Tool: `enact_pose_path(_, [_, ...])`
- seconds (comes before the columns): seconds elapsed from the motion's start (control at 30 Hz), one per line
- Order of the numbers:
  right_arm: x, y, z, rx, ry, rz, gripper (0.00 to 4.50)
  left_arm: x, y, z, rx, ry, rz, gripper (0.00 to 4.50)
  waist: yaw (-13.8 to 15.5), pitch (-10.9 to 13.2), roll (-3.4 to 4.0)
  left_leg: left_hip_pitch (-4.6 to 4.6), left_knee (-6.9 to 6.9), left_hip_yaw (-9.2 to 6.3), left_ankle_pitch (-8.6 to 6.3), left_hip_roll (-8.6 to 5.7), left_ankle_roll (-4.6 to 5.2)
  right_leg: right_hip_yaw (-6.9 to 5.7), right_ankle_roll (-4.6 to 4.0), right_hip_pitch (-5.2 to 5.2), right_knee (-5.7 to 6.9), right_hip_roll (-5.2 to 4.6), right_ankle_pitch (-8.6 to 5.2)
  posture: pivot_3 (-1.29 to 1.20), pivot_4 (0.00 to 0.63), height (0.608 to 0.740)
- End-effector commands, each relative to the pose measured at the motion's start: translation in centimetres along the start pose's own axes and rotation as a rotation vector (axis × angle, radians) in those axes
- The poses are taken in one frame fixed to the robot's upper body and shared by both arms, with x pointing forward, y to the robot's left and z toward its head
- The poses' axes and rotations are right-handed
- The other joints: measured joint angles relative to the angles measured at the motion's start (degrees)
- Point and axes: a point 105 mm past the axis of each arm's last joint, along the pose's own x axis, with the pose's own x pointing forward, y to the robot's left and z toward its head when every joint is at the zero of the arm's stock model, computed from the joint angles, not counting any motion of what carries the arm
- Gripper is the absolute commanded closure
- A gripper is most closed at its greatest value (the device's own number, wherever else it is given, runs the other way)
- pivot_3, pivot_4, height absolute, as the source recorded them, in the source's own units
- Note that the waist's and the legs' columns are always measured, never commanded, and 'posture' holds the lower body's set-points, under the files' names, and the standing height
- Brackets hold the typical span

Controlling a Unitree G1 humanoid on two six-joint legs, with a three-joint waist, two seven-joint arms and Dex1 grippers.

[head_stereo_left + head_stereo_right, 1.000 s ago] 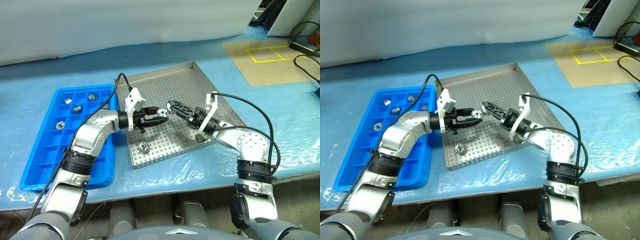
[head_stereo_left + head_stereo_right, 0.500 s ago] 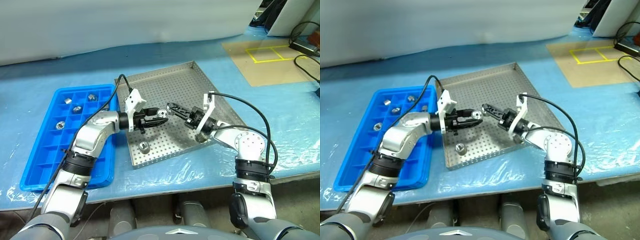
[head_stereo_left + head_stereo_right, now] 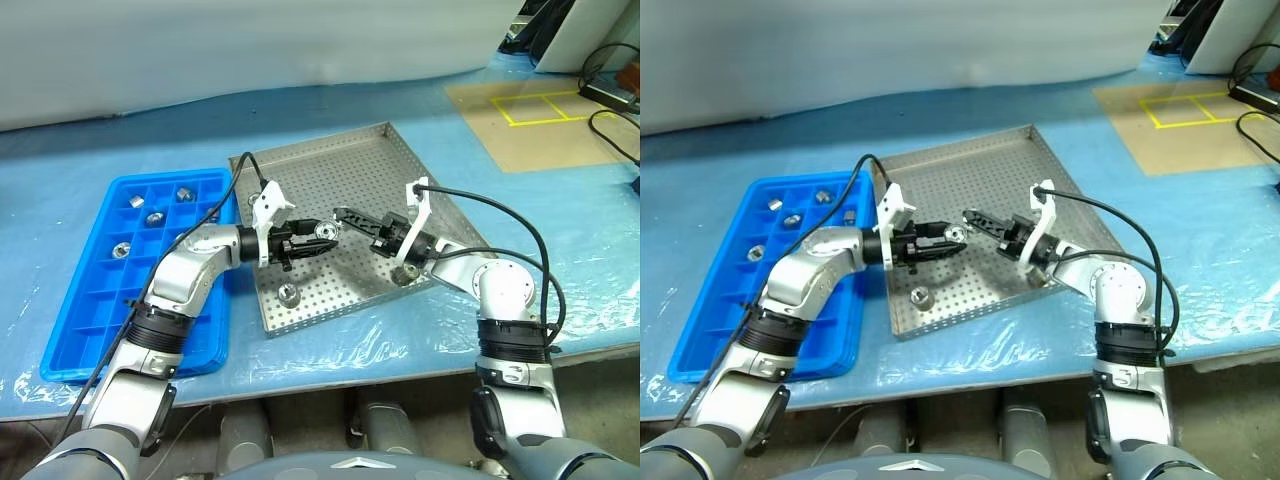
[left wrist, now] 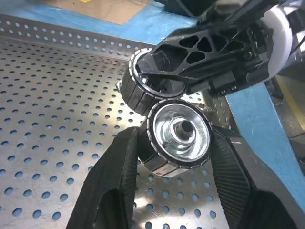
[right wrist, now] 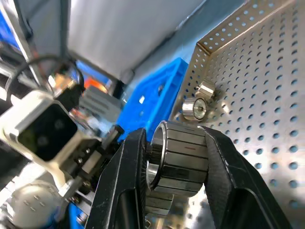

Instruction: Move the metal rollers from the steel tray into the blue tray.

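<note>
Metal rollers: left gripper (image 3: pixel 330 233) grips one roller (image 4: pixel 176 136), right gripper (image 3: pixel 342 212) grips another (image 5: pixel 180 157), touching above the steel tray (image 3: pixel 340 160). Separate them gently before carrying to the blue tray (image 3: pixel 75 320).

Bright, even overhead light; head views are sharp with soft shadows. Plastic sheeting on the counter (image 3: pixel 400 340) glints. The right wrist view's background is blurred; the roller (image 4: pixel 178 136) shows glare.

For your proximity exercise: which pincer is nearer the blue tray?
Left. The left pincer holds a roller over the steel tray, closer to the blue tray; the right pincer sits farther away.
</note>
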Motion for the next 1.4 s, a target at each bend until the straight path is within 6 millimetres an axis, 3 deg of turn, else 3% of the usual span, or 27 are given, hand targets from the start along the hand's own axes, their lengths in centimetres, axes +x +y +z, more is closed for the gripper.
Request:
enact_pose_path(0.03, [-1.0, -0.8, 0.3, -0.21, 0.058, -0.064, 3.27, -0.6, 0.3, 2.2, 0.068, -0.056, 0.016, 2.6, 0.04, 0.0, -0.01, 0.0, 0.01, 0.0, 0.0, 0.0, 0.0, 0.0, 0.0, 0.0, 0.0, 0.0, 0.0, -0.19, 0.15, 0.74])
enact_pose_path(0.17, [-2.6, -1.0, 0.8, -0.365, 0.12, -0.084, 3.27, -1.3, 0.8, 2.2, 0.074, -0.052, 0.035, 2.6, 0.11, 0.02, -0.04, -0.03, 0.03, 0.0, 0.0, -0.01, 0.01, 0.0, 0.01, 0.01, -0.01, 0.0, -0.01, -0.2, 0.15, 0.74])
enact_pose_path(0.27, [-3.4, -1.5, 1.7, -0.353, 0.085, -0.111, 3.27, -1.6, 1.6, 2.2, 0.075, -0.051, 0.066, 2.6, -0.02, 0.02, -0.04, -0.03, 0.02, -0.01, 0.0, -0.01, 0.01, 0.0, 0.01, 0.01, -0.02, 0.0, -0.01, -0.2, 0.15, 0.74])
enact_pose_path(0.53, [-3.1, -2.1, 0.9, -0.361, 0.096, -0.141, 3.27, -0.8, 1.5, 2.3, 0.082, -0.064, 0.055, 2.6, -0.23, 0.02, -0.04, -0.03, 0.05, 0.0, 0.01, 0.0, 0.05, 0.01, 0.0, 0.0, 0.01, 0.01, 0.0, -0.2, 0.15, 0.74])
enact_pose_path(0.77, [-3.2, -8.2, 2.7, -0.533, 0.025, -0.506, 3.27, -1.7, 2.7, 2.6, 0.08, -0.083, 0.133, 2.6, -0.46, 0.02, -0.04, -0.03, 0.19, 0.0, 0.0, 0.0, 0.03, 0.02, 0.0, 0.01, 0.11, 0.0, 0.0, -0.21, 0.15, 0.74])
enact_pose_path(0.93, [-2.2, -9.8, 2.0, -0.522, 0.006, -0.576, 3.27, -1.9, 2.1, 2.1, 0.068, -0.077, 0.134, 2.6, -0.61, 0.02, -0.04, -0.05, 0.16, 0.0, 0.0, 0.0, 0.03, 0.04, -0.01, -0.02, 0.11, 0.01, 0.0, -0.2, 0.15, 0.74])
enact_pose_path(1.2, [-1.3, -10.6, 1.0, -0.485, -0.012, -0.606, 3.27, -1.5, 1.6, 1.8, 0.052, -0.076, 0.131, 2.6, -0.52, 0.02, -0.04, -0.05, 0.23, 0.0, 0.0, 0.0, 0.06, 0.04, -0.02, -0.05, 0.17, 0.0, 0.01, -0.19, 0.15, 0.74])
enact_pose_path(1.4, [-1.6, -10.0, 0.3, -0.46, 0.039, -0.543, 1.28, -1.4, 1.3, 1.9, 0.049, -0.072, 0.126, 2.6, -0.51, 0.02, -0.04, -0.04, 0.24, 0.0, 0.0, 0.01, 0.06, 0.05, -0.03, -0.03, 0.19, 0.01, 0.02, -0.19, 0.15, 0.74])
